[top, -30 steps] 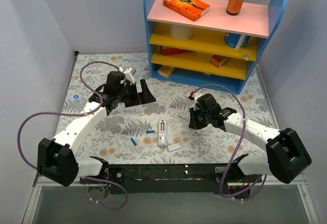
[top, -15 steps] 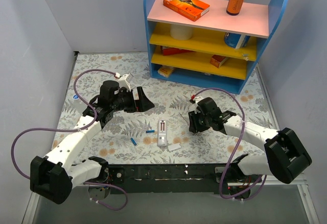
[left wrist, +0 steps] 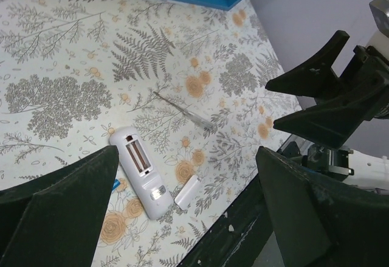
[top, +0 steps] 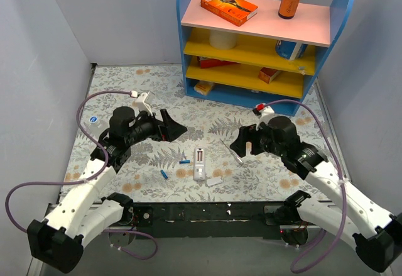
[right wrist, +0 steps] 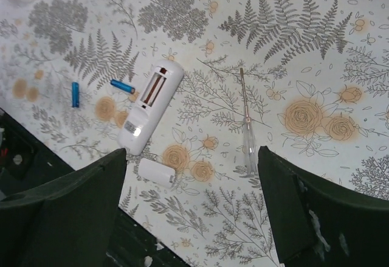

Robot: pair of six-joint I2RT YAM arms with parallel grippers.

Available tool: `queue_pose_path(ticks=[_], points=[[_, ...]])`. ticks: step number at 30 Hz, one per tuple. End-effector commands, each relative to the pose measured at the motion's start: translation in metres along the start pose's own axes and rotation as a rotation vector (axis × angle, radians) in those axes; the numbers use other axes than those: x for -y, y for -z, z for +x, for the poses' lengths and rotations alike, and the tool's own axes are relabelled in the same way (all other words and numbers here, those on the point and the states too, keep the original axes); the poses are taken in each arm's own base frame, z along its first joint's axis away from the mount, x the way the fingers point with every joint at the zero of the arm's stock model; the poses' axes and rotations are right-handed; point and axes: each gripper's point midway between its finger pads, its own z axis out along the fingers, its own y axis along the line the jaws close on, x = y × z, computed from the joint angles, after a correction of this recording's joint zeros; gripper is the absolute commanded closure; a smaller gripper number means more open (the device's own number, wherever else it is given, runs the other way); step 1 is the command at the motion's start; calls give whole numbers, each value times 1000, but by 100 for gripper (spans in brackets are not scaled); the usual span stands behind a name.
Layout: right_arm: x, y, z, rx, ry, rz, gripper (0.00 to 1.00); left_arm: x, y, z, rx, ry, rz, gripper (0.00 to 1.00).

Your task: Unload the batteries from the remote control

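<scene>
Below your right pincer point(right wrist: 191, 154), spread wide and empty, the remote control point(right wrist: 146, 112) shows a bare slot point(right wrist: 155, 89), both batteries point(right wrist: 121, 86) out; left pincer point(top: 171, 129) gapes too. Looks finished, just retract.

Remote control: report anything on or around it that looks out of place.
The remote control lies face down with its battery slot open and empty. Its cover lies apart near one end, both batteries loose on the mat beside it, and a thin metal rod nearby. Nothing looks damaged.
</scene>
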Motion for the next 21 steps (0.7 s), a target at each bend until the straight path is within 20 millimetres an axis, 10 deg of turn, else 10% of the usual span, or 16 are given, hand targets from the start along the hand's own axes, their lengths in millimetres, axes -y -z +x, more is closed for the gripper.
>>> queue_pose_path(ticks=[1, 21], points=[[-6, 20, -15, 114, -157, 5, 6, 19, 15, -19, 113, -59, 55, 2], [-7, 59, -68, 311, -161, 51, 7, 15, 21, -23, 151, -74, 24, 2]])
